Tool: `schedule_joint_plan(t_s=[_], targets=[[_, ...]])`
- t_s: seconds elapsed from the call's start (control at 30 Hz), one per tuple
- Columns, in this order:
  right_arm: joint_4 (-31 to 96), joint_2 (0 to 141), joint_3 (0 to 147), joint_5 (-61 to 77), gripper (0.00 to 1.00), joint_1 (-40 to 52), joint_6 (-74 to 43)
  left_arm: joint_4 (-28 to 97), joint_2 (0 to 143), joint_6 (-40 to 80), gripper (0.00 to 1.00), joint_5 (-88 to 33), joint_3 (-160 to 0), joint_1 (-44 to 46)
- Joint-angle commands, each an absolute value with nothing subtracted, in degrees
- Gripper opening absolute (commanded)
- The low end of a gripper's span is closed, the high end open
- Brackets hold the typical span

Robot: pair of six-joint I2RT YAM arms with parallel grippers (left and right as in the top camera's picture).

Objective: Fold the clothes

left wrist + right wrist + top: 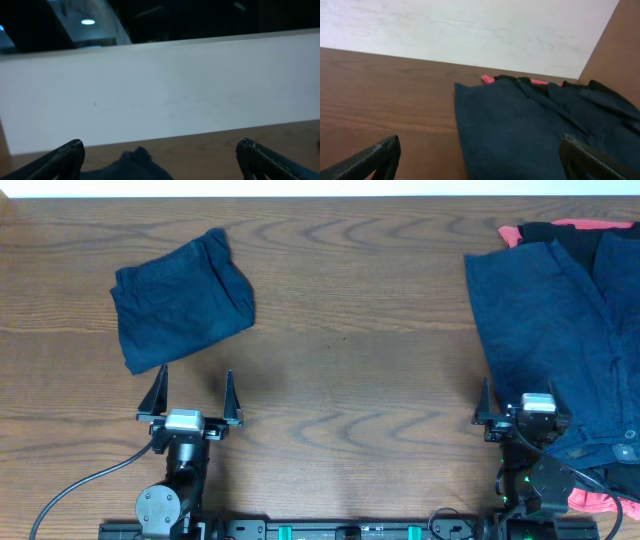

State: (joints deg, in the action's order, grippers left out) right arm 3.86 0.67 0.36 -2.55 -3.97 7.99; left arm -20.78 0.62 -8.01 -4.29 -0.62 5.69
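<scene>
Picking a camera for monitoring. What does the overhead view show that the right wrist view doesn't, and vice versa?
Only overhead: the folded navy garment at left, and the left gripper, open. Only right wrist: the white wall face-on. Both: the unfolded navy clothes, with the coral-red garment and black garment beyond them.

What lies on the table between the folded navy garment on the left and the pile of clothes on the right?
Nothing: only bare wooden table separates the folded navy garment from the pile, as the overhead view shows.
</scene>
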Motion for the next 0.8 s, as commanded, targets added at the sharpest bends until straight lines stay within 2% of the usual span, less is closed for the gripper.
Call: schedule_joint_plan(t_s=[0.0,0.5,0.77], targets=[[4.1,0.3,0.3,-2.8,0.99,-4.5,8.4,-20.3,0.1,-13.3,0.98,-3.7,-0.2,5.8],[4.1,0.3,0.3,-2.8,0.99,-4.5,8.4,4.0,0.1,-9.3,0.98,-1.8,-0.2,5.8],[4.1,0.3,0.3,-2.8,0.99,-4.5,8.4,4.1,0.1,-9.3,0.98,-0.6,-0.2,5.8]])
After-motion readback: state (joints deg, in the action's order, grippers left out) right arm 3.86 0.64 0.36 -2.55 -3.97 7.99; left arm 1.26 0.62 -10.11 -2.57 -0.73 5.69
